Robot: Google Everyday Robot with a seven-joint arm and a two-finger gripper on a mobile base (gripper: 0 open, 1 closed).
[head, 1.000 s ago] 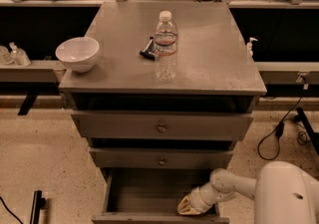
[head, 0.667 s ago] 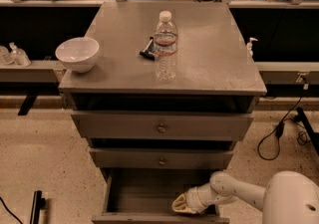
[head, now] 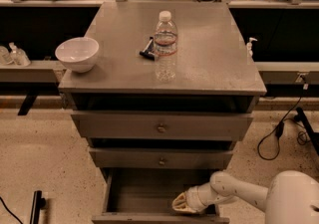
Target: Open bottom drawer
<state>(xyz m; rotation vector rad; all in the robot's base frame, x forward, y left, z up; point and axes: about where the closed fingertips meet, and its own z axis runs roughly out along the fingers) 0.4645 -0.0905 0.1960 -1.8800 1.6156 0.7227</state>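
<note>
Down at 6 o'clock in your view, the bottom drawer (head: 144, 191) stands pulled well out of the grey cabinet (head: 209, 63). You're looking straight into it: a dark, shallow tray with grey side walls and a thin grey front edge along the very bottom of the picture. From this angle its front face is hidden.

Your gripper (head: 183, 203) is inside that drawer, at the 4 o'clock corner of the tray, low against the floor of it and just behind the front edge. Its pale yellowish tip points toward 9 o'clock. It's shut, but you can't tell whether it holds anything thin. The white arm (head: 234, 192) runs in from 4 o'clock over the drawer's right wall.

Above, the middle drawer (head: 129, 158) and the top drawer (head: 124, 126) show flat grey fronts, each with one small round knob at centre, both sitting a little forward of the frame.

On the cabinet top, a white bowl (head: 77, 54) sits at 9 o'clock by the edge. A water bottle (head: 165, 46) stands upright near the middle, with a small dark tool (head: 147, 50) just beside it at its 9 o'clock.
</note>
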